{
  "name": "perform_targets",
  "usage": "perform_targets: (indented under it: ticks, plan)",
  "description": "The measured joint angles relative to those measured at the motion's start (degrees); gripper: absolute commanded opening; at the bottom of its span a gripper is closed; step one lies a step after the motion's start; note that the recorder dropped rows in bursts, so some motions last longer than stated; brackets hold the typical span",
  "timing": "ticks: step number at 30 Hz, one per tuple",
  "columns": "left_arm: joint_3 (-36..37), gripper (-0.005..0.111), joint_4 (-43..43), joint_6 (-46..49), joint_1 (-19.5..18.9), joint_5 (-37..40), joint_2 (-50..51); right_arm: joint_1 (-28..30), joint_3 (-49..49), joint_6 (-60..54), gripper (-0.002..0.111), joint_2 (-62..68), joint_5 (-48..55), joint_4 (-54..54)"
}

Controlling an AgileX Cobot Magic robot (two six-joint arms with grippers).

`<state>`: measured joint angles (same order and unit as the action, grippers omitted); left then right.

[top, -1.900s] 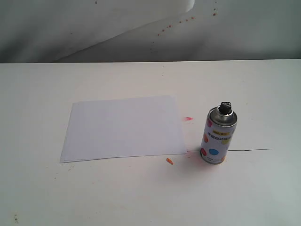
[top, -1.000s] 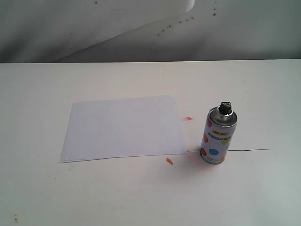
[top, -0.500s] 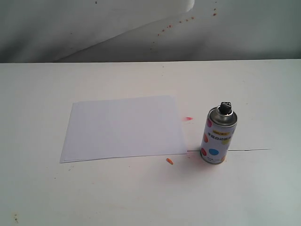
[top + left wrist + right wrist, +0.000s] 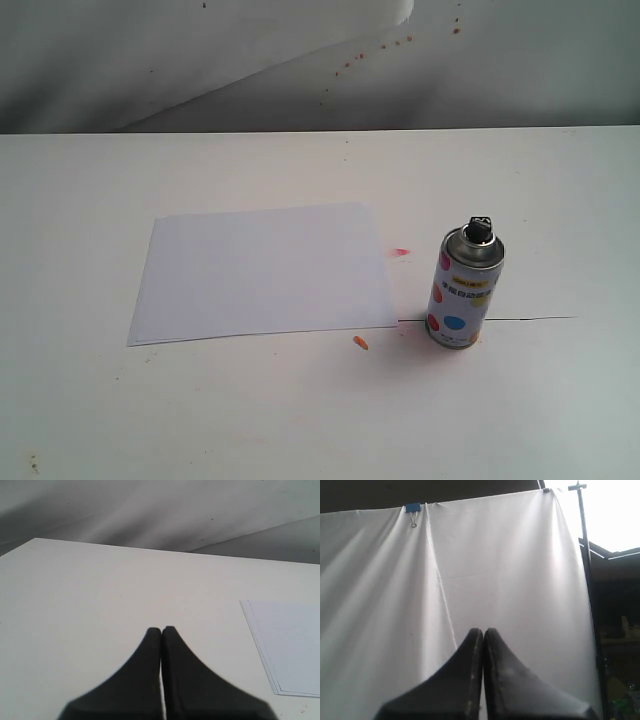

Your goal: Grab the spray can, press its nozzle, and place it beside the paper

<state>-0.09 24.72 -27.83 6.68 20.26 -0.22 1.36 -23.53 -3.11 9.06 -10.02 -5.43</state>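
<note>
The spray can (image 4: 464, 291) stands upright on the white table, just right of the paper (image 4: 262, 271), with its small black nozzle (image 4: 480, 228) on top. Neither arm shows in the exterior view. In the left wrist view my left gripper (image 4: 161, 629) is shut and empty above bare tabletop, with a corner of the paper (image 4: 290, 645) off to one side. In the right wrist view my right gripper (image 4: 483, 631) is shut and empty, facing a hanging white backdrop; the can is out of that view.
Small red and orange paint marks (image 4: 401, 253) (image 4: 360, 342) lie on the table between paper and can. A thin dark line (image 4: 530, 319) runs right from the can. A white cloth backdrop (image 4: 470, 570), clipped to a stand (image 4: 584, 555), hangs behind the table.
</note>
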Motion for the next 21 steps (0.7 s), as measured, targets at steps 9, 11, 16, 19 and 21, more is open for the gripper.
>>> perform_targets:
  ticks: [9, 11, 16, 19, 21]
  plan:
    - [0.00, 0.000, 0.00, 0.00, 0.00, 0.00, 0.00, 0.00, -12.48, -1.16, 0.000, 17.41, 5.25, 2.56]
    - [0.00, 0.000, 0.00, 0.00, 0.00, 0.00, 0.00, -0.36, -14.85, -1.16, 0.000, 21.72, 6.72, 2.71]
    - [0.00, 0.000, 0.00, 0.00, 0.00, 0.00, 0.00, -4.60, -17.53, -2.23, 0.000, 31.94, 7.72, 2.75]
    - [0.00, 0.000, 0.00, 0.00, 0.00, 0.00, 0.00, -6.96, -17.64, -3.35, 0.000, 37.50, 8.67, 2.75]
    - [0.00, 0.000, 0.00, 0.00, 0.00, 0.00, 0.00, -8.06, -17.64, -3.56, 0.000, 41.04, 10.02, 2.85]
